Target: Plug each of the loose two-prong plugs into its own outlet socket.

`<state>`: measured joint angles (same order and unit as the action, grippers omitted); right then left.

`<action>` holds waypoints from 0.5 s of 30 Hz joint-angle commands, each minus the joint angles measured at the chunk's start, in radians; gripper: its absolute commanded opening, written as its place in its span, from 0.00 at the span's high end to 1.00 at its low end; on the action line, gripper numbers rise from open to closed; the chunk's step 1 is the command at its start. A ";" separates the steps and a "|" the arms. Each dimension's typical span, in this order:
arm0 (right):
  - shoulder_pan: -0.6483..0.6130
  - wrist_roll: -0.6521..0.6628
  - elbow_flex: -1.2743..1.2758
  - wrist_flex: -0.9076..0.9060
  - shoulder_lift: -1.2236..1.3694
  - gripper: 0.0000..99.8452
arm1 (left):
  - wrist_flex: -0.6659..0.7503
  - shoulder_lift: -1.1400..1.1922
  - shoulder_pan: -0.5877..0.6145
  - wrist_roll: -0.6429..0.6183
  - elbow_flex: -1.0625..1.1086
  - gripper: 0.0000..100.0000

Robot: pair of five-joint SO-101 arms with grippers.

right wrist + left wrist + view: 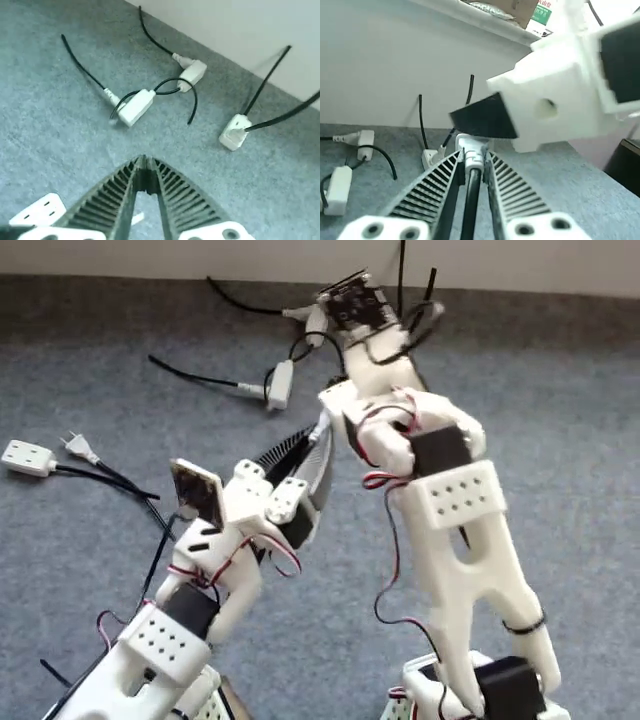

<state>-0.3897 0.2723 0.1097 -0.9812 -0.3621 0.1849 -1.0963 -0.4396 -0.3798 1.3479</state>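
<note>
Grey carpet covered the tabletop, and a pale wall ran along its far edge. From my station I saw the left hand clenched on a white plug. Its ribbed fingers pressed in from either side, and the plug's black cord ran back between them. The plug sat just beside the white housing of the right arm, which loomed close over it.

The right hand was clenched too, its fingertips touching above the carpet. Nothing sat between them. Beyond it three white sockets lay on the carpet, each with black cord trailing away. The near socket was closest to the hand, the second socket lay farther towards the wall, and the third socket lay off to one side, near the wall.

At the far left of the high view lay a side socket. A loose plug rested on the carpet just beside it, not inserted. A white slotted piece at the edge of the right wrist view may have been another socket.
</note>
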 commanded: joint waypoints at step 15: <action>0.101 0.003 -0.033 0.015 -0.423 0.99 | -0.172 0.455 0.045 0.195 -0.343 1.00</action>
<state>-0.3330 0.2723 0.1097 -0.9812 -0.7580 0.1895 -0.6467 -0.4319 -0.2110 1.1316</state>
